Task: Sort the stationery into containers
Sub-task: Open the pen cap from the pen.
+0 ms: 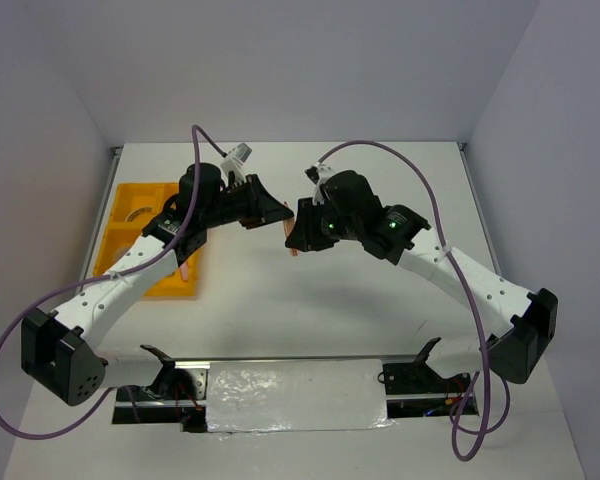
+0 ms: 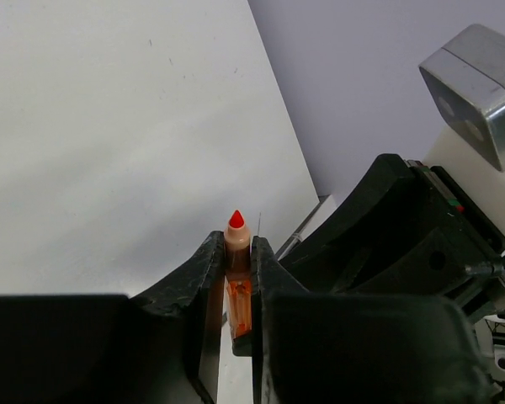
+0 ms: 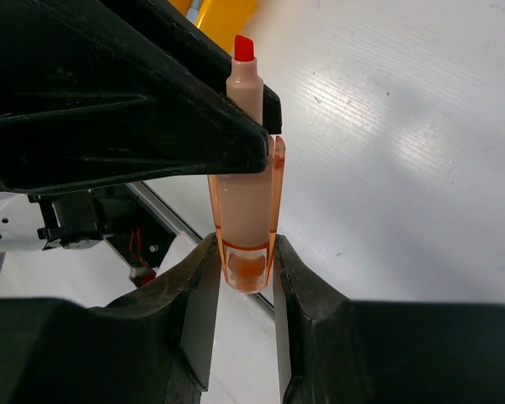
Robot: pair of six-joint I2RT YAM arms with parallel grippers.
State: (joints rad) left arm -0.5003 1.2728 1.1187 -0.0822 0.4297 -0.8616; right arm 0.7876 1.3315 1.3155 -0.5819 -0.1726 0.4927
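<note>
An orange highlighter [image 3: 244,185] with a red tip and a clear orange sleeve is held between both grippers above the table's middle. My left gripper [image 2: 237,252] is shut on its upper part, and the red tip [image 2: 236,220] sticks out past the fingers. My right gripper [image 3: 242,271] closes on its rear end, pads touching both sides. In the top view the two grippers [image 1: 278,213] [image 1: 298,238] meet nose to nose. The yellow-orange tray [image 1: 120,243] lies at the far left with a beige tape ring [image 1: 137,212] in a compartment. The bottle and jar are hidden.
A pink piece [image 1: 183,268] shows at the tray's right edge under the left arm. A tray corner and something blue [image 3: 195,10] show at the top of the right wrist view. Grey walls close in the table on three sides.
</note>
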